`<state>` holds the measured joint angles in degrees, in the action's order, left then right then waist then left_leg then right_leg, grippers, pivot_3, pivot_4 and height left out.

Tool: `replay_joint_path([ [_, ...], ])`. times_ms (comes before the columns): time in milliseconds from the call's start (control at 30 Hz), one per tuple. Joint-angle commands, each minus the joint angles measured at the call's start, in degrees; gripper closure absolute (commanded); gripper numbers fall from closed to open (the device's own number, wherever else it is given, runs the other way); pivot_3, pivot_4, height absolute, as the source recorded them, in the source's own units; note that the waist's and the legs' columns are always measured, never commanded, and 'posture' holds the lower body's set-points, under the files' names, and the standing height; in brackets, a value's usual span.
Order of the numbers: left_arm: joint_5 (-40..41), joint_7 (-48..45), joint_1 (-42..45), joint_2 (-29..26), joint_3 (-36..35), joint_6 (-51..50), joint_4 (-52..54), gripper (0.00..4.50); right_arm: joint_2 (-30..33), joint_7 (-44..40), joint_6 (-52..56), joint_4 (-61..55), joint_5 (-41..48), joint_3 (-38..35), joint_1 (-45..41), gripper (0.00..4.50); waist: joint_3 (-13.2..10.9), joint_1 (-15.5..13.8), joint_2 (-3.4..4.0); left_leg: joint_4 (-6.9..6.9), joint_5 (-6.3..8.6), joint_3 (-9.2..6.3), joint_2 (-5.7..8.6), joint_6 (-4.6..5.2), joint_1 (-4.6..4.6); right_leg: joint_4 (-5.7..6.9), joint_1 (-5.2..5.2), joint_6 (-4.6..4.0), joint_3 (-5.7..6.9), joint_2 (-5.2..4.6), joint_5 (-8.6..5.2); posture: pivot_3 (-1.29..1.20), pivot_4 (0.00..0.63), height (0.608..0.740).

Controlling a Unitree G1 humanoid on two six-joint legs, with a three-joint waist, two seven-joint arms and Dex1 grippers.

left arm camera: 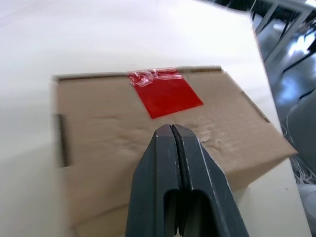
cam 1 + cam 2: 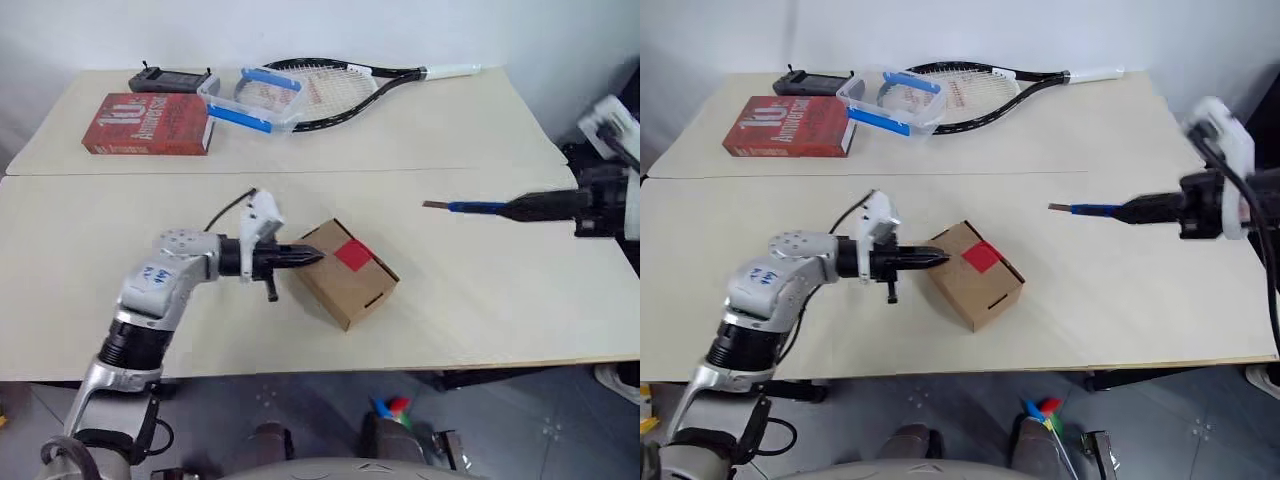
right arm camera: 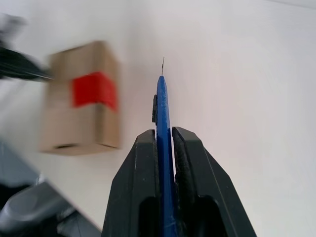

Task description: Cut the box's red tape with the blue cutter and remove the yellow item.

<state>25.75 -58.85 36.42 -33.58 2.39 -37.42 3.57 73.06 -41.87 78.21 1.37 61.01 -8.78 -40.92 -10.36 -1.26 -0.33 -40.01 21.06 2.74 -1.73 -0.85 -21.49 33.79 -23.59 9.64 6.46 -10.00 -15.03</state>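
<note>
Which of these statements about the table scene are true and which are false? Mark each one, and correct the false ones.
1. The right gripper is shut on the blue cutter. True.
2. The red tape is still stuck on the box. True.
3. The left gripper has its fingers wide open. False: its fingers are shut, with the tips at the box.
4. The cutter's tip is touching the tape. False: the cutter is held well away from the box, over bare table.
5. The tennis racket lies on the far table, near the red book. True.
</note>
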Motion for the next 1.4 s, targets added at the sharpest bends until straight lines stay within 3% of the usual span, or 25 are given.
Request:
replay_joint_path([
  [33,3.9,-5.02,-0.81,-5.58,-5.22,-0.41,0.31,4.5,-5.82,-2.88,-14.88,-0.83,-6.33,-10.18,11.65,4.35,0.02,0.04,-0.03,0.03,0.0,0.04,-0.01,0.0,0.03,0.0,-0.02,0.01,-0.01,0.0,0.0,0.0,0.15,0.74],
  [200,3.64,-8.68,-6.02,-13.48,-6.4,-1.32,-1.05,4.5,-16.75,-0.48,-32.91,7.4,-17.7,-11.91,20.08,4.35,0.02,0.14,0.07,0.0,0.0,0.28,-0.03,0.0,0.23,0.06,0.04,0.02,-0.12,-0.01,0.01,0.0,0.15,0.74],
  [333,4.26,-6.0,-10.37,-13.28,-8.33,-0.91,0.65,4.5,-24.03,2.99,-52.24,18.08,-28.46,-11.25,19.71,4.35,0.01,-0.07,0.07,-0.04,0.0,0.28,-0.04,0.0,0.26,0.05,0.08,0.03,-0.15,-0.01,0.02,0.0,0.15,0.74],
  [433,4.52,-4.29,-12.69,-12.61,-9.0,-0.71,2.38,4.5,-25.91,1.63,-54.67,21.45,-28.44,-13.38,18.58,4.35,-0.01,0.1,0.11,-0.04,0.0,0.28,-0.04,0.0,0.25,0.06,0.06,0.03,-0.16,-0.01,0.03,0.0,0.15,0.74],
  [500,4.52,-2.63,-14.89,-11.98,-9.56,-0.74,4.06,4.5,-25.25,-2.59,-49.9,20.46,-25.36,-13.87,20.05,3.6,0.0,0.25,0.14,-0.01,-0.01,0.28,-0.04,-0.01,0.26,0.07,0.05,0.03,-0.16,0.0,0.03,0.0,0.15,0.74],
  [733,6.93,2.3,-22.84,-10.03,-10.15,-5.23,12.26,4.5,-18.97,-13.83,-49.9,8.76,-25.59,-13.64,26.51,1.53,-0.05,0.1,0.23,0.03,0.0,0.28,-0.04,0.0,0.29,0.05,0.07,0.03,-0.19,0.0,0.03,0.0,0.15,0.74],
  [867,6.05,5.42,-24.88,-7.99,-8.26,-5.17,14.76,4.5,-21.59,-14.76,-44.22,-1.26,-20.98,-10.41,24.65,1.53,-0.04,0.32,0.23,-0.06,-0.03,0.29,-0.07,-0.03,0.44,0.09,0.18,-0.05,-0.23,0.0,0.08,0.0,0.15,0.74],
  [967,3.07,10.84,-23.93,-3.81,-5.4,-3.97,14.71,4.5,-26.9,-12.34,-48.2,-6.42,-27.2,-1.28,22.79,2.17,-0.02,0.44,0.23,-0.07,-0.06,0.29,-0.09,-0.06,0.49,0.13,0.19,-0.1,-0.26,0.02,0.13,0.0,0.15,0.74],
  [1067,0.33,15.39,-22.9,-0.69,-3.3,-3.57,14.06,4.5,-32.34,-9.06,-52.88,-6.69,-33.49,4.83,20.98,3.3,-0.01,0.3,0.22,-0.09,-0.06,0.29,-0.08,-0.06,0.41,0.14,0.13,-0.1,-0.26,0.02,0.16,0.0,0.15,0.74],
  [1200,-1.49,18.46,-22.23,1.7,-1.05,-3.87,13.85,4.5,-39.46,-4.39,-58.9,-2.75,-40.13,9.84,18.5,4.47,-0.01,-0.07,0.21,-0.08,-0.05,0.29,-0.06,-0.05,0.34,0.1,0.09,-0.08,-0.24,0.02,0.17,0.0,0.15,0.74],
  [1400,-2.11,19.86,-21.55,2.64,-0.21,-3.86,13.46,4.5,-45.33,-4.69,-58.64,-3.62,-41.23,13.82,16.78,4.47,-0.01,0.06,0.22,-0.06,-0.06,0.27,-0.07,-0.05,0.36,0.1,0.09,-0.08,-0.23,0.03,0.17,0.0,0.15,0.74],
])
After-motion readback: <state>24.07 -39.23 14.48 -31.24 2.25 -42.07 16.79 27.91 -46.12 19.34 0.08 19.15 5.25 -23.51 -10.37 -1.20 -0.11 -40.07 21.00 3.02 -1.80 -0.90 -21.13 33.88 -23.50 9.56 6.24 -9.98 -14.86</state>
